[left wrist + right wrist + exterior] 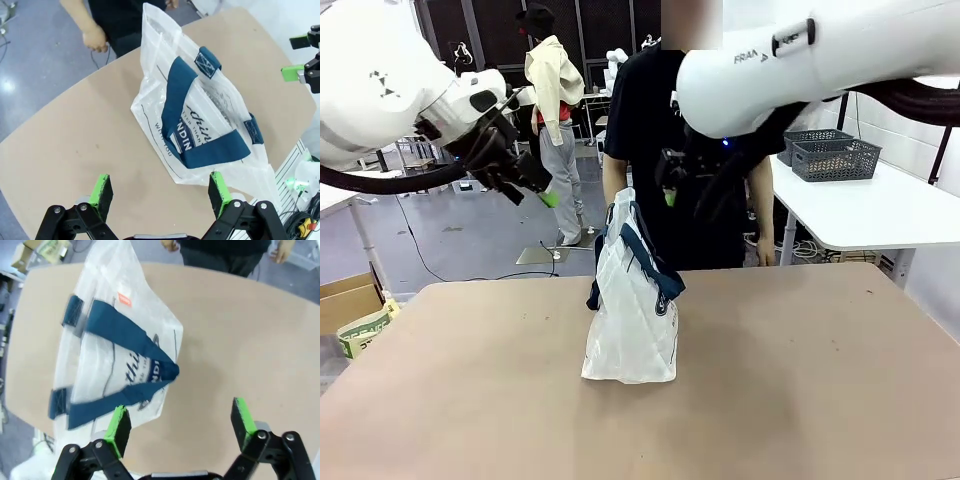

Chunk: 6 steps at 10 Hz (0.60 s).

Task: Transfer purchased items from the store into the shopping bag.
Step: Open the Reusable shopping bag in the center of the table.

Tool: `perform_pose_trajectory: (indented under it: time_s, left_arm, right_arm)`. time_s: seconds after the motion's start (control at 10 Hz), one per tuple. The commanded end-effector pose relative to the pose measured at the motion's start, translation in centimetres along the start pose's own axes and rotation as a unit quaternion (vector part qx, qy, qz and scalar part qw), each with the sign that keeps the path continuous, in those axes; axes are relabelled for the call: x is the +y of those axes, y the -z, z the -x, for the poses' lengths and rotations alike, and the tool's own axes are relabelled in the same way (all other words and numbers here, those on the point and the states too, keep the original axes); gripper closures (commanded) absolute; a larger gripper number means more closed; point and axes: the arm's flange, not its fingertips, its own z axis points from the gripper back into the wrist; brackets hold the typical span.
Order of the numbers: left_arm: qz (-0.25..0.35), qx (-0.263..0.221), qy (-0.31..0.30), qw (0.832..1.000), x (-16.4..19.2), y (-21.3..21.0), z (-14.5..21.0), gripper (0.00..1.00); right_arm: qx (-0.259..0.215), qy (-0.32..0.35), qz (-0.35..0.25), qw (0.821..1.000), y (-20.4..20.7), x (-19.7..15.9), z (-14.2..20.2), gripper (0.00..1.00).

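1. Brown table (800,380) across the foreground, matte top.
2. Grey floor (460,225) beyond it, slightly glossy, with soft light glare.
3. Dark panels (590,30) along the back of the room.
4. White table (880,215) at right, beside a white wall (905,115).
5. Cardboard box (348,300) on the floor at left, near the brown table's edge.

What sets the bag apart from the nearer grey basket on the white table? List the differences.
The bag is soft, translucent white plastic with navy straps; the basket is stiff dark grey lattice. The bag stands in the middle of the brown table, close by; the basket sits farther back on the right, on the white table. Both rest on a tabletop.
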Motion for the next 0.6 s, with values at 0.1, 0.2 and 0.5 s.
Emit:
perform_pose_trajectory:
  time_s: [0.1, 0.2, 0.5]
  left_arm:
    - [-0.002, -0.001, -0.003, 1.000, 0.3, -0.3, 0.9, 0.00]
    - [-0.002, -0.001, -0.003, 1.000, 0.3, -0.3, 0.9, 0.00]
    - [0.090, 0.044, -0.068, 0.993, -1.2, 0.8, -1.9, 0.00]
  right_arm:
    - [0.005, -0.004, -0.006, 1.000, 0.5, -1.0, 1.5, 0.00]
    - [0.005, -0.004, -0.006, 1.000, 0.5, -1.0, 1.5, 0.00]
    - [0.028, 0.144, -0.040, 0.988, 0.9, 1.3, -2.3, 0.00]
